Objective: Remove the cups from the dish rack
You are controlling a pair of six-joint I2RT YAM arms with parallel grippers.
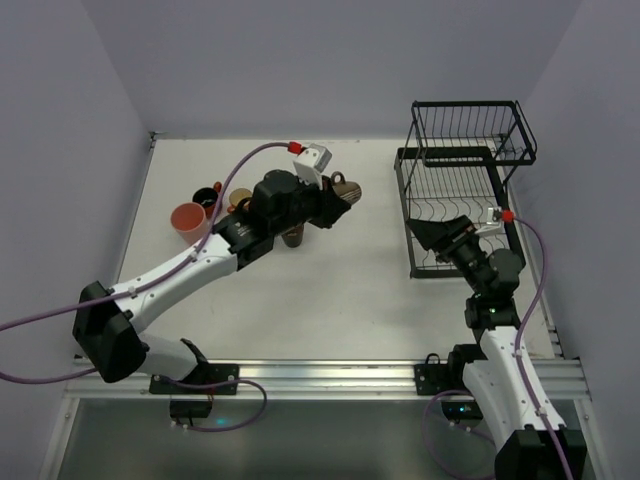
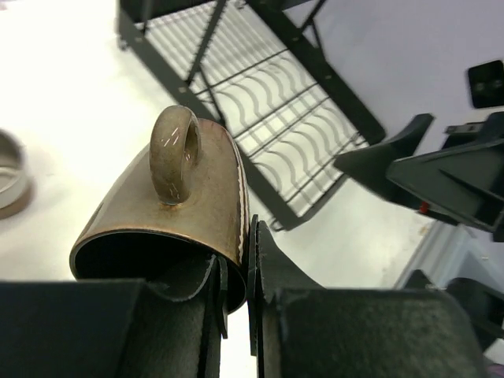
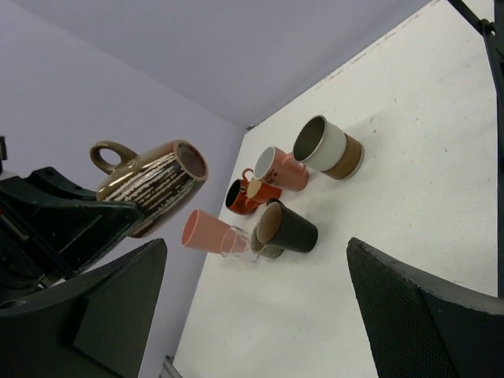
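Observation:
My left gripper (image 1: 335, 196) is shut on the rim of an olive-brown mug (image 2: 177, 220), one finger inside and one outside, and holds it on its side above the table. The mug also shows in the right wrist view (image 3: 153, 183) and the top view (image 1: 345, 188). Several cups stand grouped on the table: a grey and brown cup (image 3: 327, 147), a pink mug (image 3: 281, 168), an orange mug (image 3: 250, 195), a black cup (image 3: 290, 228) and a salmon cup (image 1: 188, 218). The black wire dish rack (image 1: 445, 154) stands at the right with no cups showing in it. My right gripper (image 1: 433, 236) is open and empty over its lower tray.
The left arm hides part of the cup group in the top view. A clear glass (image 3: 242, 241) lies by the salmon cup. Purple walls close in the left, back and right sides. The rack's upper basket (image 1: 470, 104) rises at the far right corner.

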